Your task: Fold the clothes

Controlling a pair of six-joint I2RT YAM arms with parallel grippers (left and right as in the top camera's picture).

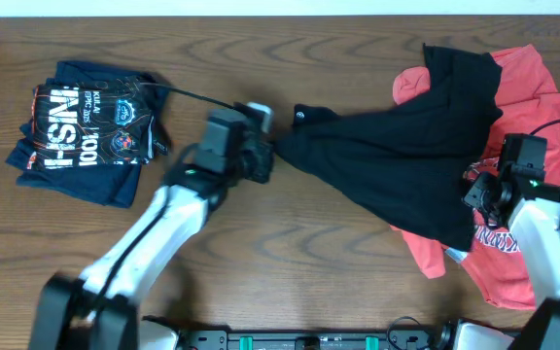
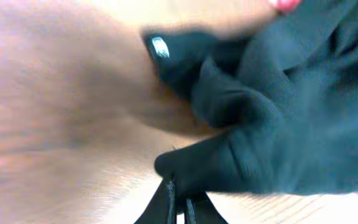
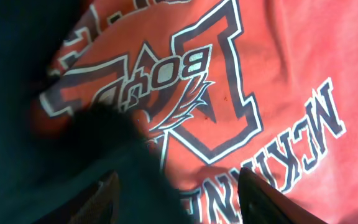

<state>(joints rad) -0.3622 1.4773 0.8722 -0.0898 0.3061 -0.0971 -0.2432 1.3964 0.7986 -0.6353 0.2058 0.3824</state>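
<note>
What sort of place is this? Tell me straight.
Probably a robot lab bench: a wooden table, two arms at its near edge, a black shirt and a navy shirt out for folding.

Black T-shirt (image 1: 387, 156) with a small white logo mark; coral-red garment (image 3: 291, 50) lettered in navy and white; navy shirt (image 1: 86, 146) printed white and orange; brown, wood-grained tabletop (image 1: 338, 262).

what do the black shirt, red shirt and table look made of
Black shirt: soft matte knit, probably cotton; it drapes and bunches in folds. Red shirt: similar soft fabric, flat printed lettering. Table: wood or wood-look laminate, brown grain streaks, low sheen.
</note>
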